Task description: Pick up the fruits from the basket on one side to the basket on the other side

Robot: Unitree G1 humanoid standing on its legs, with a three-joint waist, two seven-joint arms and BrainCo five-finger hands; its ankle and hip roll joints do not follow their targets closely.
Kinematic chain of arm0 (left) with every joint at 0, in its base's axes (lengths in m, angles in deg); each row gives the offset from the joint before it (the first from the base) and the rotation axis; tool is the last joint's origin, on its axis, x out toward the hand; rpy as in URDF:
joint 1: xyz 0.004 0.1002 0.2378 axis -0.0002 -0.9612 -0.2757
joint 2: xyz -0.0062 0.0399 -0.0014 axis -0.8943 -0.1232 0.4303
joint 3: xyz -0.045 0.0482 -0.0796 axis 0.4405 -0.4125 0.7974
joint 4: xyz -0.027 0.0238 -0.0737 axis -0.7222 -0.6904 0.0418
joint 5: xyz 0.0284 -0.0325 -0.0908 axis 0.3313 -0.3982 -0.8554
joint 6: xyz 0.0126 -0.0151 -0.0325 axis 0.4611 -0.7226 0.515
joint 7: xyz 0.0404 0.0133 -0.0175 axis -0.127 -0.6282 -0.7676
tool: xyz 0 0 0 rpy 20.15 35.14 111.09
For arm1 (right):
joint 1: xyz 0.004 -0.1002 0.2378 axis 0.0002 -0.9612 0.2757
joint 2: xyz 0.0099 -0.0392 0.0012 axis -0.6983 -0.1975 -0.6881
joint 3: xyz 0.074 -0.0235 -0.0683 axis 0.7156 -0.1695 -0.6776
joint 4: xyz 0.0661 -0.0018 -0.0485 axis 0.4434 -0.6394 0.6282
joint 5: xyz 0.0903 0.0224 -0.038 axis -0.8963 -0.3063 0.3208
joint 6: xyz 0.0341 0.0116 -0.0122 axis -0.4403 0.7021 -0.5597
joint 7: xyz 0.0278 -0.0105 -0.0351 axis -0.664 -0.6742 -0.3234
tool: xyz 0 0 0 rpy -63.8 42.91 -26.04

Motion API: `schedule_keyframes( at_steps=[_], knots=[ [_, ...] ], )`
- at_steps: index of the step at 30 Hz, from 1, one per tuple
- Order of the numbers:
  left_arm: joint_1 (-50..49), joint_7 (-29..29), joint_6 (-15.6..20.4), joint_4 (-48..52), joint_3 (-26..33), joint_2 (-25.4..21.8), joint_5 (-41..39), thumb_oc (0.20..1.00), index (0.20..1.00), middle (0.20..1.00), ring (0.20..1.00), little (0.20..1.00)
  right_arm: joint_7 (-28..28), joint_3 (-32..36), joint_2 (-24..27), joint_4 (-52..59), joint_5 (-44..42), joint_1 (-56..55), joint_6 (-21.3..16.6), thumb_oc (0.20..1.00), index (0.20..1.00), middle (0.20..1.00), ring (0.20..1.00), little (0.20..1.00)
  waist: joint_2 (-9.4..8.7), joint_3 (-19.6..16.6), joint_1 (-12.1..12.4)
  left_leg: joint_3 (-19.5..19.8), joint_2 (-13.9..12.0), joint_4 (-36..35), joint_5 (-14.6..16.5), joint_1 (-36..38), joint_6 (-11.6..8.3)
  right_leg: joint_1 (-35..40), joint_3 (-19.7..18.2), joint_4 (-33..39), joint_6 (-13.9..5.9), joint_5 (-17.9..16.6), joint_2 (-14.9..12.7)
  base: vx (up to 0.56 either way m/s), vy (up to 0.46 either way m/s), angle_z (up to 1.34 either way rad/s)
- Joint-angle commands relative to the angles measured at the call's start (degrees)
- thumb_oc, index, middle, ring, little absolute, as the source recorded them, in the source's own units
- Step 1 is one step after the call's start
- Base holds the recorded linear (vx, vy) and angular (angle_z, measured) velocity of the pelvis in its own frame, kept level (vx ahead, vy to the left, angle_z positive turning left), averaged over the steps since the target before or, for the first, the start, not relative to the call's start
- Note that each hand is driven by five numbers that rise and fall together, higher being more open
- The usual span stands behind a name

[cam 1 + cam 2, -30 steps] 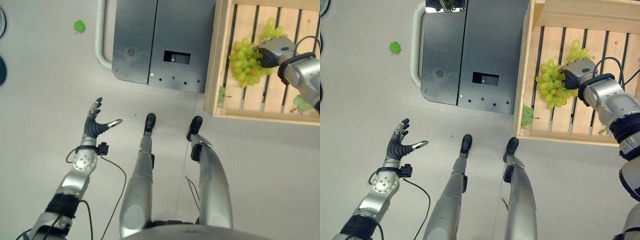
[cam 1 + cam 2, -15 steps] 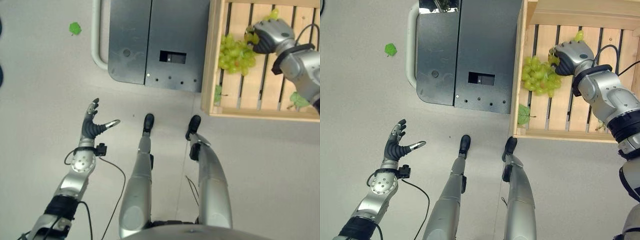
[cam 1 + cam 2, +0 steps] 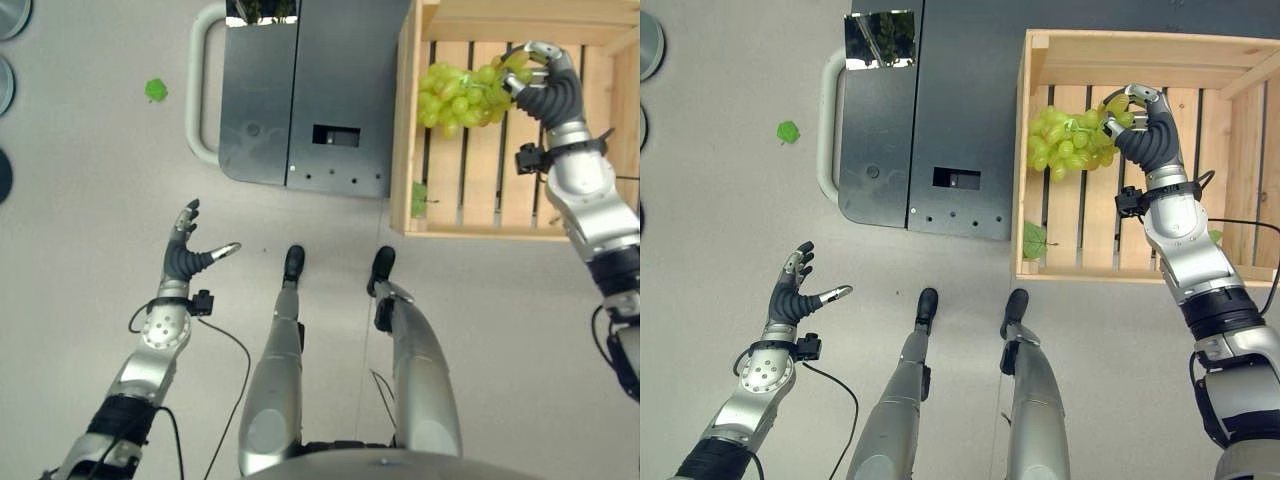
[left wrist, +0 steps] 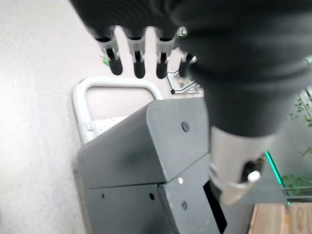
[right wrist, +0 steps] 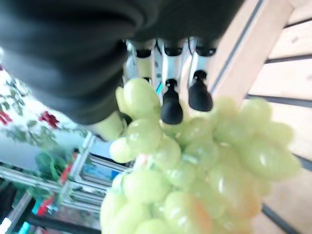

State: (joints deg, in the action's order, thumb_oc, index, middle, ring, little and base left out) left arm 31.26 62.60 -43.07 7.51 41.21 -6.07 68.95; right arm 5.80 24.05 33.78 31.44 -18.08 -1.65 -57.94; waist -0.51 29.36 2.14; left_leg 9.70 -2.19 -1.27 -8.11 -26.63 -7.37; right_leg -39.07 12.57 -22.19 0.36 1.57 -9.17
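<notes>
Turned palm-inward since a second ago, right hand (image 3: 1145,135) with fingers curled round the stem end of the green grape bunch (image 3: 1070,138), now raised off the slats of the wooden crate (image 3: 1240,75) where it lay before. Long axis of the bunch crosswise to the slats, pointing from the hand toward the crate wall beside the dark grey metal base (image 3: 310,100). Left hand (image 3: 190,250) spread and idle over bare floor, well apart from everything.
</notes>
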Motion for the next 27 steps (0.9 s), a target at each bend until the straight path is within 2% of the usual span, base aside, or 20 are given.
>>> schedule_keyframes(
  at_steps=[1, 7, 11, 17, 20, 21, 27],
  knots=[
    [-3.0, 0.5, 2.2, 2.4, 2.5, -1.8, -1.3, 1.0, 1.0, 1.0, 1.0, 1.0, -0.7, 3.0, 0.9, 5.8, -5.0, 2.8, -5.6, 0.2, 0.2, 0.2, 0.2, 0.2, -1.6, 0.4, -1.0, -0.2, -0.2, -1.6, 4.8, 8.6, 2.14, 1.4, -2.5, -0.2, -9.95, -2.3, -3.2, 0.01, 0.035, -0.05],
    [-3.1, 0.7, 2.7, 1.6, 3.1, -1.8, -1.6, 1.0, 1.0, 1.0, 1.0, 1.0, -1.4, 2.7, 3.1, 6.1, -3.4, 1.9, -4.8, 0.2, 0.2, 0.2, 0.2, 0.2, -1.5, 0.4, -1.1, -0.3, 0.0, -1.5, 5.0, 9.5, 2.21, 2.3, -2.9, -0.3, -10.03, -2.0, -3.2, 0.0, 0.0, 0.0],
    [-3.0, 0.6, 2.7, 1.1, 3.1, -0.7, -1.9, 1.0, 1.0, 1.0, 1.0, 1.0, -2.1, 3.4, 2.3, 5.6, -6.7, 1.7, -5.2, 0.2, 0.2, 0.2, 0.2, 0.2, -1.49, 0.4, -1.2, -0.3, 0.1, -1.8, 4.9, 9.6, 2.23, 2.3, -3.1, -0.3, -9.94, -1.9, -3.2, 0.0, 0.0, 0.0],
    [-3.1, 0.8, 1.7, 0.8, 2.4, 0.4, -1.8, 1.0, 1.0, 1.0, 1.0, 1.0, -5.0, 5.5, -4.2, 6.7, -20.2, 0.1, -7.5, 0.2, 0.2, 0.2, 0.2, 0.2, -1.22, 0.4, -1.4, -0.4, 0.2, -2.1, 5.0, 10.8, 2.35, 3.3, -3.3, -0.2, -9.74, -1.7, -3.0, 0.0, 0.0, -0.01],
    [-3.1, 0.9, 1.4, 0.7, 2.2, 0.4, -1.7, 1.0, 1.0, 1.0, 1.0, 1.0, -5.9, 5.7, -5.7, 7.4, -23.5, -0.2, -7.9, 0.2, 0.2, 0.2, 0.2, 0.2, -1.2, 0.4, -1.5, -0.5, 0.2, -2.1, 5.1, 11.5, 2.37, 3.9, -3.3, -0.2, -9.79, -1.7, -3.1, 0.0, 0.004, -0.02],
    [-3.3, 1.2, 1.1, 0.7, 1.9, 0.5, -1.7, 1.0, 1.0, 1.0, 1.0, 1.0, -6.8, 6.5, -7.6, 8.2, -27.5, -0.8, -8.4, 0.2, 0.2, 0.2, 0.2, 0.2, -1.01, 0.4, -1.6, -0.5, 0.5, -1.9, 5.3, 12.2, 2.43, 4.6, -3.2, -0.3, -9.76, -1.7, -3.1, 0.0, 0.0, 0.0],
    [-3.1, 1.6, 0.1, 0.6, 1.3, 1.0, -1.7, 1.0, 1.0, 1.0, 1.0, 1.0, -8.8, 7.8, -14.2, 10.3, -37.4, -2.3, -9.8, 0.2, 0.2, 0.2, 0.2, 0.2, -0.38, 0.4, -1.8, -0.2, 1.0, -1.6, 5.8, 14.7, 2.55, 7.8, -3.3, 0.0, -9.65, -1.5, -3.3, 0.0, 0.0, -0.02]
  ],
)
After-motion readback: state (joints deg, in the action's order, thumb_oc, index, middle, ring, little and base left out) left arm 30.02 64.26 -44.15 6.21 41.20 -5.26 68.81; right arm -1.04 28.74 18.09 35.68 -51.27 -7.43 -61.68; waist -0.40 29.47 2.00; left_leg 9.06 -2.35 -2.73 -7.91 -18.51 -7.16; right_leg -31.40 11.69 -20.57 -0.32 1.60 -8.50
